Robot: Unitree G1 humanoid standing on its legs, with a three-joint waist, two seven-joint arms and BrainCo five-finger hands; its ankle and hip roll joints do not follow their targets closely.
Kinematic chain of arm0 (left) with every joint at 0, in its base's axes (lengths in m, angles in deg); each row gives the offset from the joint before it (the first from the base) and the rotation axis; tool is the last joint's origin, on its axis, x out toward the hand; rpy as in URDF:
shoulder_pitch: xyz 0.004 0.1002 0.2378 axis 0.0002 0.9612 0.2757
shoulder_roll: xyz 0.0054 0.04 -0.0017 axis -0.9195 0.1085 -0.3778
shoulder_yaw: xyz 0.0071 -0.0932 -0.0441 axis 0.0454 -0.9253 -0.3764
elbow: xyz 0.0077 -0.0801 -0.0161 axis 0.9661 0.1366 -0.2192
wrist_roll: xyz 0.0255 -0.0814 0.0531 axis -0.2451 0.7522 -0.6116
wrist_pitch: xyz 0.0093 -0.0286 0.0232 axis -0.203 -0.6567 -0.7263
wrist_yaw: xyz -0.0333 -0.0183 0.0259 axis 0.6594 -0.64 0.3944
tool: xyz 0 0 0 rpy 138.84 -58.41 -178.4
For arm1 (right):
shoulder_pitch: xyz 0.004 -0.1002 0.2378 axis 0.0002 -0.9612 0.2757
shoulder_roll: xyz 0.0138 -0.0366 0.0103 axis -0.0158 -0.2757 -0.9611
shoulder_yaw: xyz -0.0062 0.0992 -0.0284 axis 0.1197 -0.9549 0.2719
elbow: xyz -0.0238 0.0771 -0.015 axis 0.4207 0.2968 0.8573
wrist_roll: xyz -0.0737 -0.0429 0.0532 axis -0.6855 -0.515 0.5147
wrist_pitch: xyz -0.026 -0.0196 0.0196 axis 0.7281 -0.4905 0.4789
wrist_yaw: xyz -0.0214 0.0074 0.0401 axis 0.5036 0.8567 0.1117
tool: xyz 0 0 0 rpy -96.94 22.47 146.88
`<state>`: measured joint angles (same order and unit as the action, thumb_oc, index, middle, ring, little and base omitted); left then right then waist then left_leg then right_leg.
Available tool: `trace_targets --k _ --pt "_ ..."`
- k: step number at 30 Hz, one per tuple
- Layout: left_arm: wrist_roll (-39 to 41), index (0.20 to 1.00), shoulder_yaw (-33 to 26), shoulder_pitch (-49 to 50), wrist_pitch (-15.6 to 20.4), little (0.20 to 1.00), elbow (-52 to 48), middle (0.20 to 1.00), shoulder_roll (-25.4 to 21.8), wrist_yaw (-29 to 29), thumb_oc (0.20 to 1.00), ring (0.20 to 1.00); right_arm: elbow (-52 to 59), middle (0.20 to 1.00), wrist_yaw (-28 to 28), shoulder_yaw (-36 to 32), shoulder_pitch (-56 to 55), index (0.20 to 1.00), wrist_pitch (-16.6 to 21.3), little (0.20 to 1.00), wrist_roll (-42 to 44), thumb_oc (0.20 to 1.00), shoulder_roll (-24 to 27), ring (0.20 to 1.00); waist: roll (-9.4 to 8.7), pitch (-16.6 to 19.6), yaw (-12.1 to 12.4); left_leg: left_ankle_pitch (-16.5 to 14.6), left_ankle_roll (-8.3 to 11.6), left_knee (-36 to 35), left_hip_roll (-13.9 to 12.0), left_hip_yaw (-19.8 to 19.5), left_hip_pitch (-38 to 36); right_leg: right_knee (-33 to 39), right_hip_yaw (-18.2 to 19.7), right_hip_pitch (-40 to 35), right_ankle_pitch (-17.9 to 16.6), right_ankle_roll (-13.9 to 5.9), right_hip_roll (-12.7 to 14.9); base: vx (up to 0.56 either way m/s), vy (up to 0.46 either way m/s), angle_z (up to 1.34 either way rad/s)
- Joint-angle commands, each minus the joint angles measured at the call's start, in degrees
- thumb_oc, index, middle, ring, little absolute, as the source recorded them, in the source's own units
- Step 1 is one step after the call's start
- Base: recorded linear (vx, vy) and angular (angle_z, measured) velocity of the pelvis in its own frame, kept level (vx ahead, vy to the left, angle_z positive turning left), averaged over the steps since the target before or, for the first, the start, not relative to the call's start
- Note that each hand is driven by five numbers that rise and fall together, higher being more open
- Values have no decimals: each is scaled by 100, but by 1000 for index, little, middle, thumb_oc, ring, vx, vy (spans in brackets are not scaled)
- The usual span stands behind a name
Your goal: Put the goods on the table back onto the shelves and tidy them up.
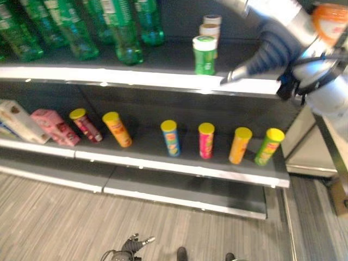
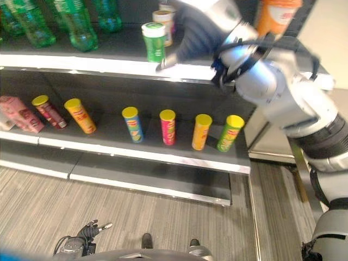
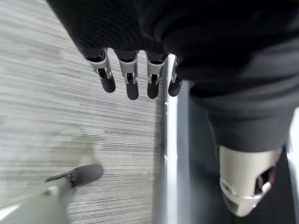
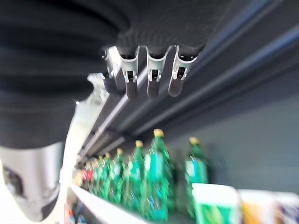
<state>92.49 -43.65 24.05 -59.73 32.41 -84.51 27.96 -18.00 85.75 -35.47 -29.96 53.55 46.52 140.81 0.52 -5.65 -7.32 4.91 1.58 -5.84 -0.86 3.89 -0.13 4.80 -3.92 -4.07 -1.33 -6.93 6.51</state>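
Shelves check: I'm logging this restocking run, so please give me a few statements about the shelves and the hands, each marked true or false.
1. The green can stands upright on the upper shelf. True.
2. The right hand is curled round the green can. False: it is beside the can at the shelf edge, fingers straight, holding nothing.
3. Green bottles stand on the same shelf as the green can. True.
4. All the yellow-lidded tube cans on the lower shelf are lying flat. False: they stand in a spaced row.
5. The left hand holds a box. False: it hangs with straight fingers above the floor, holding nothing.
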Motion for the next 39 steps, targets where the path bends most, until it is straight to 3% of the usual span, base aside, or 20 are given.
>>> trace_targets --k 1,4,6,9,14,18,19,20,22,23,24,27,33,36,39 --pt "-420 1000 183 -305 103 1000 112 1000 -458 -57 1000 1000 -323 1000 -54 49 648 1000 100 1000 157 1000 420 1000 -443 -243 252 -1005 43 98 -32 317 -488 -501 534 393 331 -469 432 -18 163 -33" --pt "-512 1000 280 -403 129 1000 50 1000 -478 -42 1000 1000 -293 1000 -71 63 563 1000 121 1000 153 1000 514 1000 -496 -333 130 -1005 10 84 -19 487 -482 -576 747 610 164 -549 396 -52 130 -48" --pt "-680 1000 461 -632 172 1000 -105 1000 -603 2 1000 1000 -227 1000 -92 81 507 1000 114 1000 194 1000 806 1000 -617 -465 -76 -953 11 84 -103 961 -302 -565 895 1129 -269 -691 270 -181 133 -103" --pt "-765 1000 500 -767 135 1000 -263 1000 -743 41 1000 1000 -174 1000 -71 -104 231 1000 161 1000 334 1000 1056 1000 -637 -467 -141 -892 37 84 -345 1407 -211 -639 265 1033 -109 -619 358 -94 22 -97" --pt "-714 1000 445 -790 122 1000 -389 1000 -794 79 1000 1000 -325 1000 -34 -344 -73 1000 197 1000 494 1000 1219 1000 -756 -282 -57 -870 40 139 -497 1945 -127 -968 -196 671 76 -540 508 -70 5 -80" --pt "-822 1000 419 -718 131 1000 -345 1000 -747 162 1000 1000 -373 1000 57 -1435 -1342 1000 215 1000 471 1000 1460 1000 -936 -101 -90 -960 58 203 -445 2169 -169 -647 -275 401 -74 -651 577 27 -41 -60" --pt "-906 1000 371 -695 117 1000 -291 1000 -680 158 1000 1000 -372 1000 199 -2406 -2311 1000 207 1000 389 1000 1509 1000 -965 -47 -195 -996 87 311 -472 2307 -183 -308 -312 338 -45 -688 548 12 -49 -14" --pt "-896 1000 335 -679 121 1000 -285 1000 -667 170 1000 1000 -408 1000 260 -2706 -2592 1000 204 1000 388 1000 1541 1000 -950 -41 -244 -1002 85 333 -492 2337 -197 -259 -276 338 -11 -678 522 27 -59 -55" --pt "-887 1000 320 -661 119 1000 -187 1000 -552 199 1000 1000 -629 1000 514 -3993 -3805 1000 209 1000 402 1000 1546 1000 -913 -1 -421 -1028 105 280 -533 2415 -361 -169 -176 311 83 -622 441 44 -37 -75" --pt "-886 1000 339 -668 119 1000 -187 1000 -557 199 1000 1000 -612 1000 512 -4061 -3875 1000 210 1000 403 1000 1543 1000 -918 -7 -401 -1027 106 279 -533 2415 -366 -170 -176 307 84 -622 440 66 -81 -31" --pt "-867 1000 276 -663 120 1000 -122 1000 -503 180 1000 1000 -848 1000 732 -4972 -4711 1000 193 1000 420 1000 1463 1000 -896 27 -565 -1032 129 251 -555 2418 -472 -187 -121 288 165 -580 390 51 -85 -13" --pt "-807 1000 190 -704 106 1000 -45 1000 -416 156 1000 1000 -1317 1000 951 -6162 -5825 1000 91 1000 452 1000 1372 1000 -850 60 -784 -996 191 196 -608 2380 -591 -224 -70 254 296 -504 305 48 -114 2" --pt "-736 1000 115 -692 99 1000 37 1000 -337 142 1000 1000 -1862 1000 974 -6911 -6684 1000 23 1000 671 1000 1208 1000 -769 56 -929 -916 270 155 -692 2380 -673 -190 -16 196 394 -412 169 24 -74 -2" --pt "-760 1000 65 -662 84 1000 59 1000 -297 147 1000 1000 -2103 1000 968 -7109 -6993 1000 -25 1000 824 1000 772 1000 -680 42 -991 -869 319 142 -757 2368 -696 -170 3 168 459 -360 85 23 -91 6" --pt "-728 1000 21 -615 74 1000 -100 1000 -324 163 1000 1000 -2130 1000 956 -7104 -7147 1000 -116 1000 698 1000 496 1000 -676 -64 -962 -862 339 121 -737 1988 -575 -238 202 286 493 -331 -21 -19 -27 -1"
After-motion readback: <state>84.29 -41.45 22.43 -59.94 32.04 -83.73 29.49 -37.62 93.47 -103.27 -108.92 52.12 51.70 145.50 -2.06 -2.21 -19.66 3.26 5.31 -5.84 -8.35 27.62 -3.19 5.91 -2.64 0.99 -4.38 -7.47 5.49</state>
